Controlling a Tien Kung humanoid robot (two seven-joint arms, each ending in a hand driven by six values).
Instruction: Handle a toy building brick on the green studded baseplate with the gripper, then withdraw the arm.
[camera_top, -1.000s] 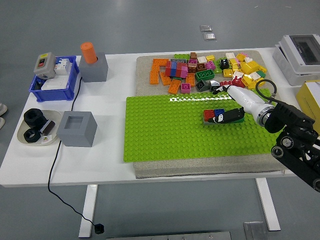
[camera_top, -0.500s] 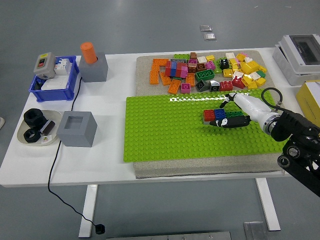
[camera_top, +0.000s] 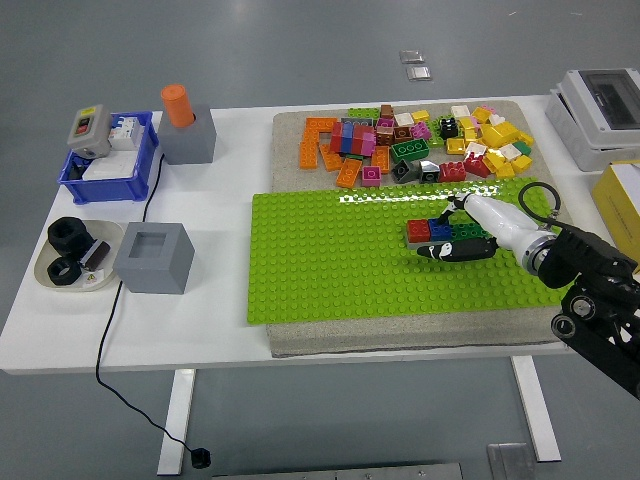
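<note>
The green studded baseplate (camera_top: 330, 260) lies on a grey mat in the middle of the table. A short row of red, blue and green bricks (camera_top: 438, 229) is stuck on its right part. My right hand (camera_top: 452, 249) comes in from the right edge. Its dark fingers (camera_top: 470, 250) are stretched out flat and point left along the near side of the brick row, touching or almost touching it. The hand holds nothing. A pile of loose coloured bricks (camera_top: 410, 140) lies on the mat behind the baseplate. My left arm is out of view.
A grey block with an orange cylinder (camera_top: 186, 128) and a blue bin (camera_top: 110, 160) stand at the back left. A hollow grey block (camera_top: 154, 257) and a plate with black parts (camera_top: 75, 255) sit at the left. A white box (camera_top: 605, 110) stands at the right.
My right hand has slid off the top of the brick row toward the near edge and now lies flat just in front of it. The bricks have not moved.
</note>
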